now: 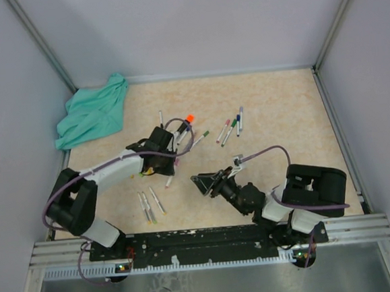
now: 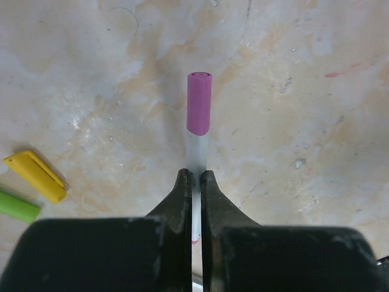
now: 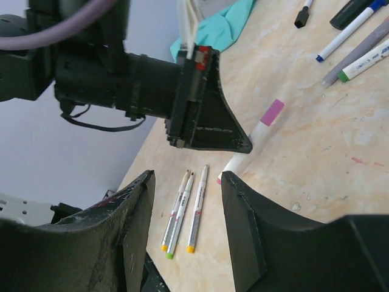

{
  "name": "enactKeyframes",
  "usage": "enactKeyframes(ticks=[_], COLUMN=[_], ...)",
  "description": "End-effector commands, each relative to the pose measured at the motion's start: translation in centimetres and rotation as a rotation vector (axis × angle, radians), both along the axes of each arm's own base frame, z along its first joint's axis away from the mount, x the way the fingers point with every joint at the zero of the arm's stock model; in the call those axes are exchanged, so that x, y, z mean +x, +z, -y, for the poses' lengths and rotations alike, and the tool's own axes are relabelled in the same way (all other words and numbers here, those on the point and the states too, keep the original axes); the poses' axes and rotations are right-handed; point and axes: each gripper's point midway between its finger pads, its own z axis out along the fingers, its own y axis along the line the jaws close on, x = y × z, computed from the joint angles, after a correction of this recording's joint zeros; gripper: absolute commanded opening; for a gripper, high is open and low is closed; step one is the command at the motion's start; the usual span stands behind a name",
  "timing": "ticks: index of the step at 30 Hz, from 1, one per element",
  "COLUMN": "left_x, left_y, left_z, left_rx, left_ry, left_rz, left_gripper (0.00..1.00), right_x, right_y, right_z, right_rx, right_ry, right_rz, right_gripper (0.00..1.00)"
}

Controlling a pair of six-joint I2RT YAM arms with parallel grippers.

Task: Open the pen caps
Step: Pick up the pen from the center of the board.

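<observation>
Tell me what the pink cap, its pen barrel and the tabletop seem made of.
Pink cap: opaque plastic, evenly coloured with a soft sheen. Pen barrel: probably whitish translucent plastic, smooth. Tabletop: mottled beige, perhaps laminate printed like stone; scuffed and stained.

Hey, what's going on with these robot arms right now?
The left gripper is shut on the translucent white barrel of a thin pen over the beige table. The pen's pink plastic cap is still on. The right gripper hangs open and empty close by, facing that pen. A loose yellow cap and a green cap lie nearby.
</observation>
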Motion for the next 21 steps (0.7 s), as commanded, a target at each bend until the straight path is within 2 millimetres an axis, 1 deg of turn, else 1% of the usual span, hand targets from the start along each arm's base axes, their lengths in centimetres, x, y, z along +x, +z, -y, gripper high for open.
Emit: enactKeyframes(ticks=[1, 5, 7, 9, 11, 13, 16, 21], left_x=[1.1, 1.1, 0.7, 0.2, -0.5, -1.4, -2.2, -3.5], left_y=[4.9, 8.4, 9.7, 11.7, 13.1, 13.8, 14.7, 15.2], left_z=[2.1, 2.4, 2.4, 2.6, 2.8, 3.1, 3.0, 3.1], left_rx=[-0.194, -0.35, -0.422, -0.519, -0.611, -0.696, -0.772, -0.855], left_ry=[0.026, 0.078, 0.094, 0.099, 0.096, 0.086, 0.095, 0.079], left_rz=[0.155, 0.283, 0.328, 0.38, 0.418, 0.442, 0.463, 0.461], left_gripper=[0.0, 0.0, 0.0, 0.0, 0.0, 0.0, 0.0, 0.0], right_x=[0.6, 0.4, 0.2, 0.0, -0.3, -0.5, -0.8, -0.8], right_y=[2.1, 2.1, 2.3, 2.4, 2.5, 2.8, 3.1, 2.4], right_z=[-1.1, -2.1, -2.7, -3.4, -4.1, -4.8, -5.5, -6.4], right_rx=[0.026, -0.002, -0.01, -0.014, -0.016, -0.01, -0.012, -0.048], right_ry=[0.002, 0.028, 0.045, 0.069, 0.096, 0.122, 0.153, 0.168], right_rz=[0.058, 0.069, 0.08, 0.087, 0.095, 0.11, 0.123, 0.109], right_gripper=[0.48, 0.48, 0.48, 0.49, 0.49, 0.5, 0.51, 0.51])
